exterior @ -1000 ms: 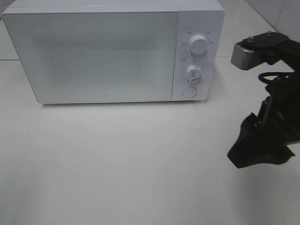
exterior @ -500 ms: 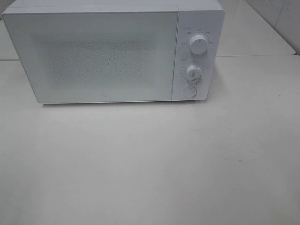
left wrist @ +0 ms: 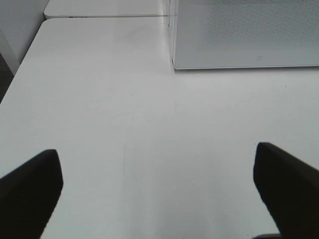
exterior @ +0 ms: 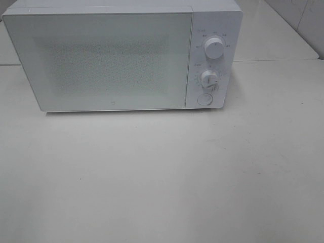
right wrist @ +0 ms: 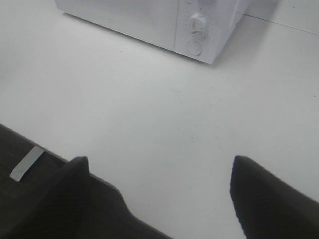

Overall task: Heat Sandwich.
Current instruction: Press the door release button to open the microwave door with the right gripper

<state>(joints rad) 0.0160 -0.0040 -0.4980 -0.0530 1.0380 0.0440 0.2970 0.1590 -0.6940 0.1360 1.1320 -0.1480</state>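
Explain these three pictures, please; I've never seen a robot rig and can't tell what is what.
It is a two-armed robot at a white table. The overhead picture comes from a camera mounted high; it shows a white microwave, door shut, with two knobs and a button. The other two come from cameras on the wrists: the dark shapes at the edges are the fingers of the left hand and the right hand. Both hands are open and hold nothing. No sandwich shows in any picture.
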